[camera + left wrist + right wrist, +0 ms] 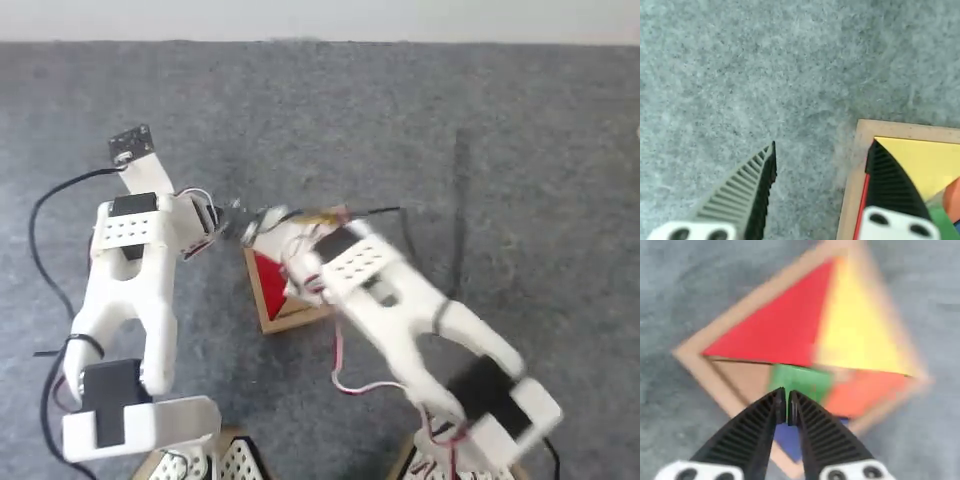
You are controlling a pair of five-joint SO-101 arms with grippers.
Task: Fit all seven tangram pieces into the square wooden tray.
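Left gripper (823, 145): my jaws are spread wide and hold nothing. One finger (890, 180) hangs over the rim of the tray (852, 190) near a corner. The other finger is out over the bare grey mat (765, 65), so that rim edge runs between my fingers, close to the first one. The yellow triangle (925, 160) lies just inside that corner, and a thin red sliver shows along the rim.

Right gripper (786, 397): jaws pressed together, barely a slit between them, nothing pinched. The tips sit above the tray interior, over the green piece (800, 380). I can't tell whether they touch it.

Seated in the tray, from the right wrist view:
- The red triangle (780, 325) and the yellow triangle share an edge.
- The green piece and the orange piece (860, 390) sit against them.
- The blue piece (790, 437) is partly hidden behind my fingers.
- A patch of bare wooden floor (740, 375) borders the red and the green.

High view: the tray sits mid-mat between both arms, mostly covered by the right arm. The left arm's gripper is just beside the tray's far corner.
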